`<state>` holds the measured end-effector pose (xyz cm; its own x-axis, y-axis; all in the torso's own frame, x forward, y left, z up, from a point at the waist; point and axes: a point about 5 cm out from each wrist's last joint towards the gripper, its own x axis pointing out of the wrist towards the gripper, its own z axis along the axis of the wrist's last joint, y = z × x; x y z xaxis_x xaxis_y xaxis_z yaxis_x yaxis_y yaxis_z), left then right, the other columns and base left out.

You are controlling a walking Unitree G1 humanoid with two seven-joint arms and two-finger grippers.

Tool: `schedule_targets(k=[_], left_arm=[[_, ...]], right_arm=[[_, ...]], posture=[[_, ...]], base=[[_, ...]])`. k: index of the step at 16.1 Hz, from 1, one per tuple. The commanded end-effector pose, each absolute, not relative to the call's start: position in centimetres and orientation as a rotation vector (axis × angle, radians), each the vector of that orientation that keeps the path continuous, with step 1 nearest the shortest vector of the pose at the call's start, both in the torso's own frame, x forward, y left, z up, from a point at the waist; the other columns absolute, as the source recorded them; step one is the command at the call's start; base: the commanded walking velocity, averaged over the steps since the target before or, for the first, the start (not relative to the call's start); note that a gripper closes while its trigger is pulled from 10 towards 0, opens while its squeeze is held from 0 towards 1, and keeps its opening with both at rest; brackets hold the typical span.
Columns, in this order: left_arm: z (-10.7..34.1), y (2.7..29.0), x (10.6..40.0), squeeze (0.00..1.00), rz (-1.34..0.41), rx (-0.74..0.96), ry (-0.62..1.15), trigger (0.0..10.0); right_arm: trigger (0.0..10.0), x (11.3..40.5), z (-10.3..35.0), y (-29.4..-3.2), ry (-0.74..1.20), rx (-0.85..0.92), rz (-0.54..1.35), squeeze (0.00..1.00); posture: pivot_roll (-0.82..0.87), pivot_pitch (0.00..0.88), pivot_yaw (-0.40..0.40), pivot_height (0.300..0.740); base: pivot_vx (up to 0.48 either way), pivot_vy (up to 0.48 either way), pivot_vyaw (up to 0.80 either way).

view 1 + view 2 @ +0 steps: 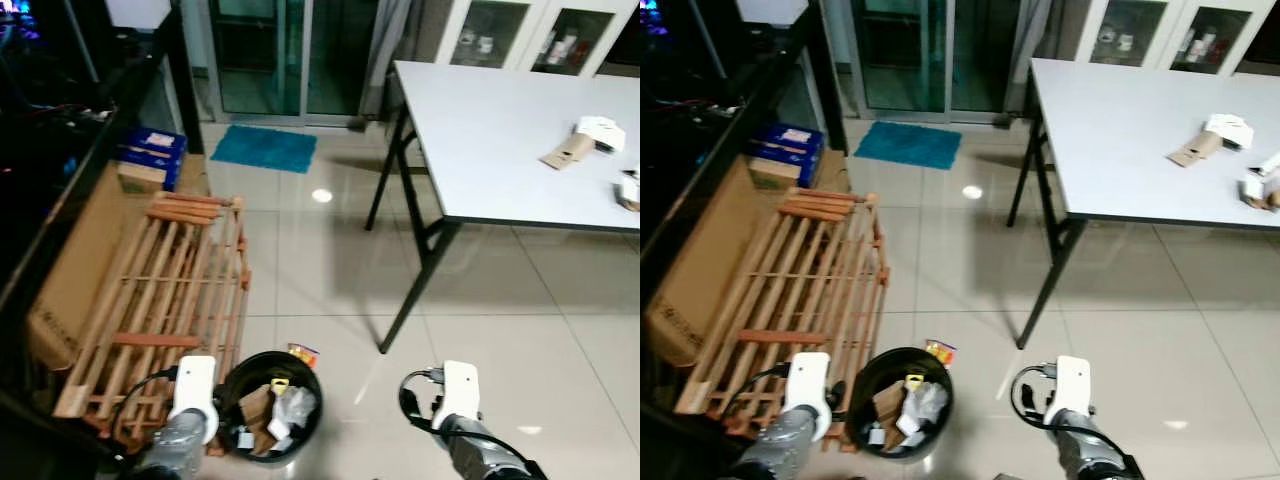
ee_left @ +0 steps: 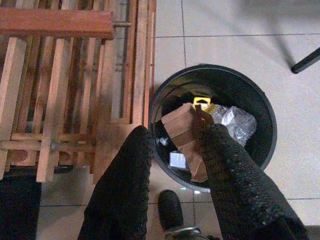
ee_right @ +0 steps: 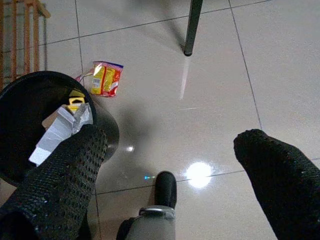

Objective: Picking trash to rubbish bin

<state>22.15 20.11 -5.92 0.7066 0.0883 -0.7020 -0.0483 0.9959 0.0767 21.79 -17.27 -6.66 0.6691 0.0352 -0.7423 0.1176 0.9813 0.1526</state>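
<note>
A wooden slatted rack [image 1: 165,295] lies on the tiled floor beside a flat cardboard box [image 1: 85,262]. A blue mat [image 1: 264,148] lies before the glass door [image 1: 290,55]. A white table [image 1: 500,140] carries small boxes [image 1: 585,140] near its right edge.

Glossy tile floor [image 1: 330,290], slatted wooden rack [image 1: 165,290]

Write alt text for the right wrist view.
The right gripper, fingers spread open and holding nothing, hangs over pale floor tiles beside a black rubbish bin. A red and yellow snack wrapper lies on the floor just beyond the bin's rim.
</note>
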Motion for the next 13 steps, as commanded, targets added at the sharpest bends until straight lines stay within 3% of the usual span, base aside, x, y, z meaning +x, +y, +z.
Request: schedule_targets(k=[1, 13], left_arm=[[-6.15, 19.40, 22.00, 0.00, 0.064, 0.052, 0.794, 10.0], [-6.13, 19.35, 22.04, 0.00, 0.067, 0.043, 0.792, 10.0]], right_arm=[[10.0, 21.74, -6.60, -18.03, 0.834, 0.198, -0.069, 0.00], [10.0, 21.60, -6.70, -17.96, 0.843, 0.178, -0.049, 0.00]], posture=[[0.01, 0.038, -0.057, 0.740], [0.01, 0.027, -0.061, 0.740]], base=[[0.000, -0.480, 0.00], [0.000, -0.480, 0.00]])
